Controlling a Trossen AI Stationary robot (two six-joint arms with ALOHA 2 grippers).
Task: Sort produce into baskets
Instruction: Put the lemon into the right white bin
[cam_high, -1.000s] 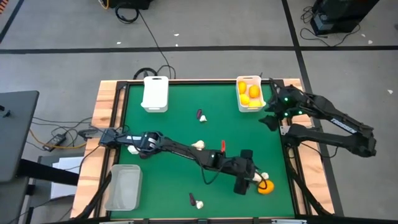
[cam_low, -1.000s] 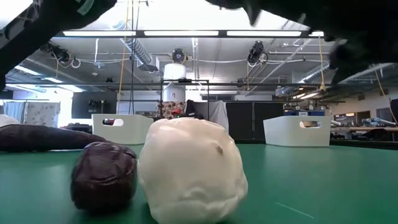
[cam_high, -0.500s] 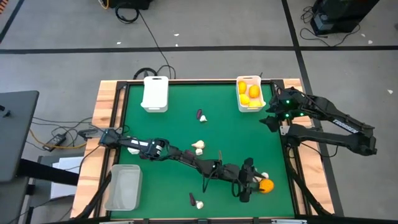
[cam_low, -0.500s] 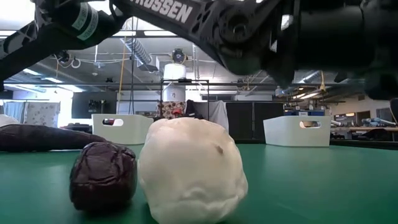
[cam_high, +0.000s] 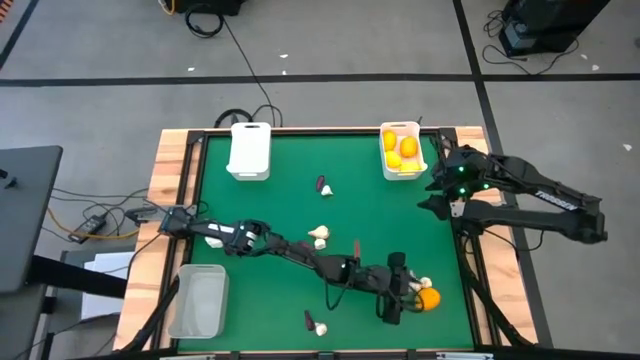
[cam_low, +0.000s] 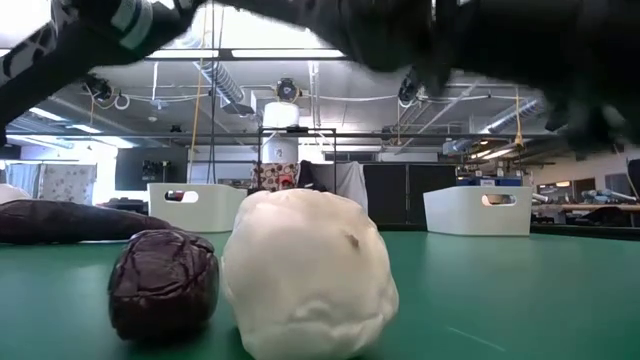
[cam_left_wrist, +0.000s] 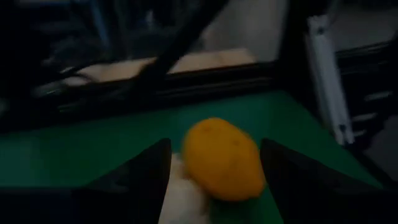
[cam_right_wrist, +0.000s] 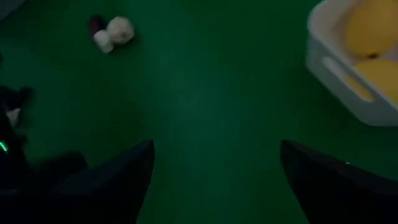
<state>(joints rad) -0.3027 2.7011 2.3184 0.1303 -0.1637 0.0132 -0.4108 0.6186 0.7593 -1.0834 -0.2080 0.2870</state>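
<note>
Change: stretched low across the table, the left arm has dropped in on the orange fruit (cam_high: 428, 298) near the right front corner since a second ago; the right arm has barely shifted.
Table (cam_high: 390, 215): green top with produce scattered on it, largest thing in play.
Baskets: white basket (cam_high: 249, 150) at the far left, the second white basket (cam_high: 401, 150) at the far right holding yellow citrus (cam_high: 408, 149), clear basket (cam_high: 197, 301) at the near left.
Left gripper (cam_left_wrist: 214, 180): fingers spread, the orange still beyond their tips, not yet clamped; a pale garlic bulb (cam_left_wrist: 181, 198) lies just beside the fruit.
Right gripper (cam_right_wrist: 214, 180): released and empty, waiting over bare green next to the citrus basket.
Loose produce: garlic (cam_low: 305, 272) and a dark eggplant piece (cam_low: 163, 282) side by side at the front edge, more pairs mid-table.
Meaning: looks like the pick of the orange is about to happen, then a long carry to the citrus basket; closing cleanly without catching the garlic is the risk.
</note>
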